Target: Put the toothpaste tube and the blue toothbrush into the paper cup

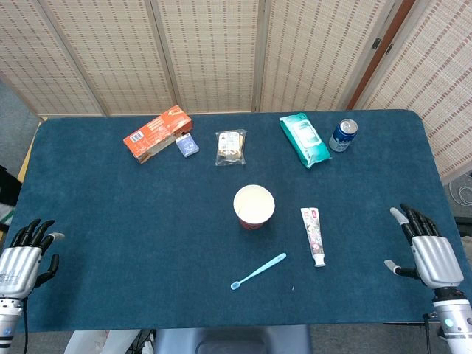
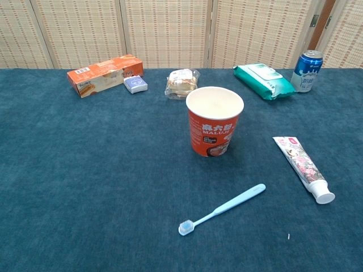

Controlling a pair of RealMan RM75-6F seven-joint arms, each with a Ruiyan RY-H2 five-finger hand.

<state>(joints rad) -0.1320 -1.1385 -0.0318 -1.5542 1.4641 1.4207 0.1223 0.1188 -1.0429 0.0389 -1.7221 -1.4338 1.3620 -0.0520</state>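
A red paper cup (image 1: 254, 206) (image 2: 214, 121) stands upright and empty in the middle of the blue table. Right of it lies the toothpaste tube (image 1: 313, 234) (image 2: 303, 168), white cap toward me. The light blue toothbrush (image 1: 258, 271) (image 2: 223, 208) lies in front of the cup, bristles at the near left end. My left hand (image 1: 26, 255) hovers at the table's near left corner, fingers apart and empty. My right hand (image 1: 425, 247) hovers at the near right edge, fingers spread, holding nothing. Neither hand shows in the chest view.
Along the far side sit an orange box (image 1: 156, 134) (image 2: 104, 75), a small blue pack (image 1: 186, 145) (image 2: 135, 84), a wrapped snack (image 1: 231, 146) (image 2: 181, 83), a green wipes pack (image 1: 304, 139) (image 2: 264, 80) and a blue can (image 1: 343, 135) (image 2: 308, 70).
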